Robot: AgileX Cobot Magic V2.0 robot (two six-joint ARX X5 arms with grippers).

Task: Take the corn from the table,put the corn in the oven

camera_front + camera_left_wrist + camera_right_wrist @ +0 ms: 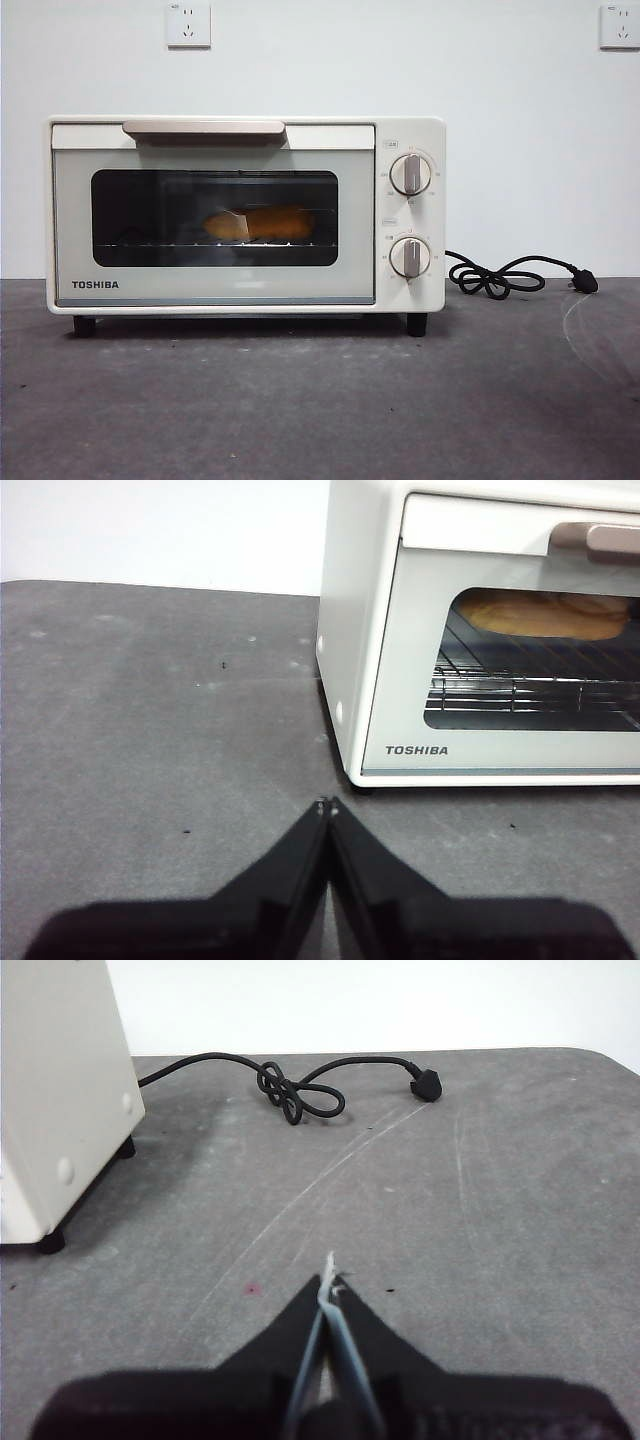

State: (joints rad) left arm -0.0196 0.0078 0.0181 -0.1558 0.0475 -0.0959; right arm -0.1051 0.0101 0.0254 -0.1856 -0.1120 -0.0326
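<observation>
you are looking at the corn (pixel 262 224) lying on the wire rack inside the oven (pixel 245 213), behind its closed glass door, with the oven standing on the table (pixel 320 400). your left gripper (pixel 327 805) is hovering clenched and empty over the table off the oven's 9 o'clock side, while your right gripper (pixel 330 1280) is waiting clenched off its 3 o'clock side, the black cord (pixel 300 1095) lying at its 12 o'clock
</observation>
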